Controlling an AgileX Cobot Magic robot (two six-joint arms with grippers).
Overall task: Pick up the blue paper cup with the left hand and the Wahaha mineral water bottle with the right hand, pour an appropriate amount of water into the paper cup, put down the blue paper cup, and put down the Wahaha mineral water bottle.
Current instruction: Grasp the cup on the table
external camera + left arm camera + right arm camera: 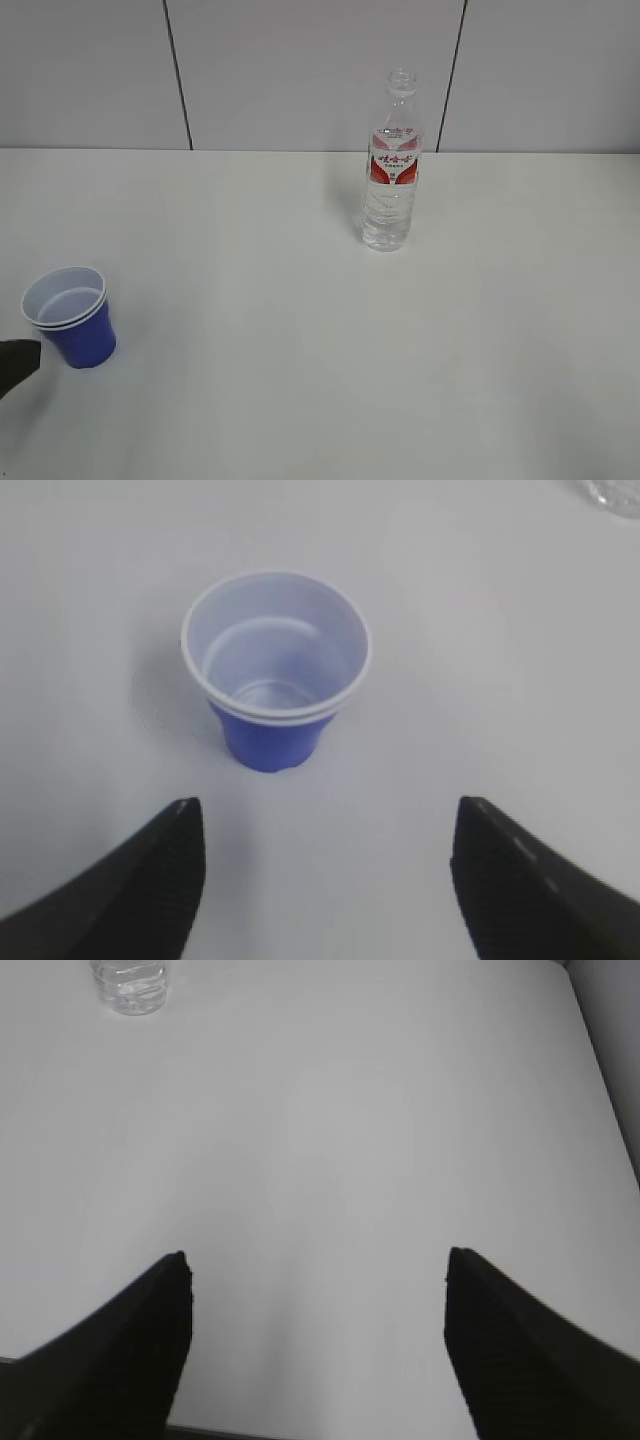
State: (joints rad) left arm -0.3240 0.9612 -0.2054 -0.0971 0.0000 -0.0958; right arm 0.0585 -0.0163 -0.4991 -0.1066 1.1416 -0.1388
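Observation:
The blue paper cup (75, 318) stands upright at the front left of the white table, white inside, with a double white rim. In the left wrist view the cup (275, 670) stands just ahead of my left gripper (325, 820), which is open and empty. Only a dark tip of the left gripper (15, 362) shows at the left edge of the exterior view, beside the cup. The Wahaha mineral water bottle (392, 165) stands upright and capless at the back centre, holding clear water. Its base (130, 985) shows far ahead of my right gripper (315, 1265), which is open and empty.
A white table (320, 350) meets a grey panelled wall (300, 70) behind the bottle. The table's right edge (600, 1070) shows in the right wrist view, and its near edge runs under the right gripper.

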